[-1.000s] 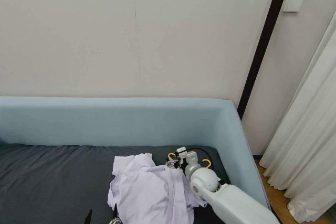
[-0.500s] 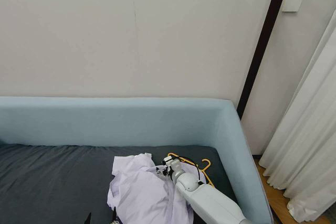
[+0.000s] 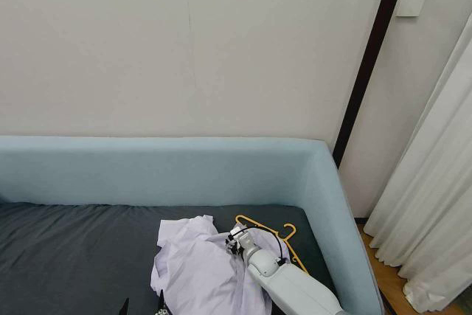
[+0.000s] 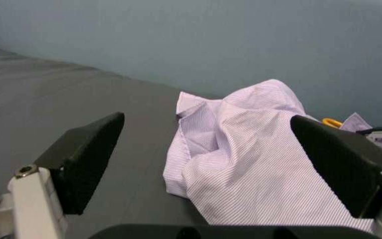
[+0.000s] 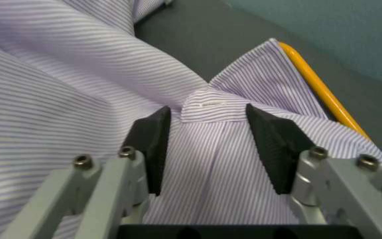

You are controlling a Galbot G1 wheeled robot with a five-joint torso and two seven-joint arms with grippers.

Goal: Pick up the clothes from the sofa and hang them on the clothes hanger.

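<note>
1. Hanging low over the dark seat [image 3: 74,248], the left gripper [image 4: 208,164] is spread wide and holds nothing. The shirt [image 3: 199,267] lies ahead of it, apart.
2. The shirt, lilac with fine stripes, lies crumpled on the seat near the sofa's right end.
3. The right gripper [image 5: 208,144] sits over the shirt's upper middle, jaws partly apart astride a raised fold. Its pads [image 5: 152,144] stand either side of the cloth, not yet pinching it.
4. An orange hanger [image 3: 269,230] lies flat on the seat partly under the shirt's right side, and the right arm crosses part of it.
5. A second ago the right arm stood over the hanger. It has swung left and lower to the shirt, baring more of the hanger. The shirt and left gripper keep their places.
6. The pale blue back [image 3: 184,171] runs behind the seat and turns down the right side under a plain wall [image 3: 184,49]. A dark frame [image 3: 369,64] and a white curtain [image 3: 435,204] stand farther right.
</note>
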